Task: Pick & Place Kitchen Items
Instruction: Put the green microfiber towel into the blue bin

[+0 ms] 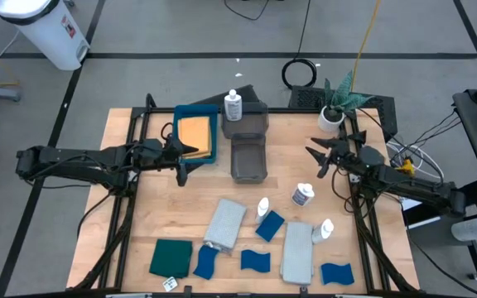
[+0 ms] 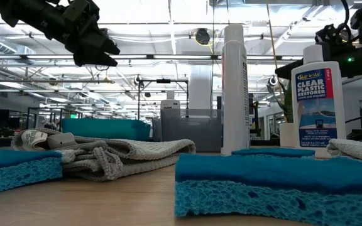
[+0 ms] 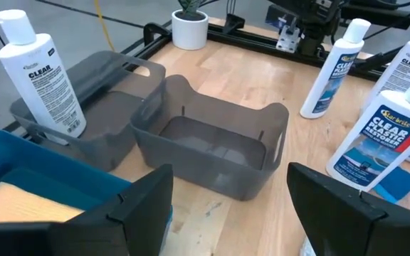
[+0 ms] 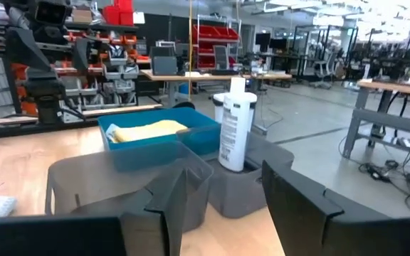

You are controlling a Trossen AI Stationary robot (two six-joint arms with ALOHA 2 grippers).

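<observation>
My left gripper (image 1: 180, 159) is open and empty, raised beside the blue tray (image 1: 207, 156), which holds an orange cloth (image 1: 195, 132); its fingers face the empty grey bin (image 3: 212, 146). My right gripper (image 1: 321, 159) is open and empty, to the right of the bins. A white bottle (image 1: 233, 106) stands in the far grey bin (image 1: 251, 124). Three white bottles (image 1: 302, 195) are on the table. Blue sponges (image 1: 269, 225), two light grey cloths (image 1: 224, 222) and a dark green cloth (image 1: 171, 258) lie flat near the front edge.
A small potted plant (image 1: 332, 116) stands at the far right corner, behind my right gripper. The near grey bin (image 1: 248, 159) sits between the two grippers. Bare wood shows on the table's left side and around the bins.
</observation>
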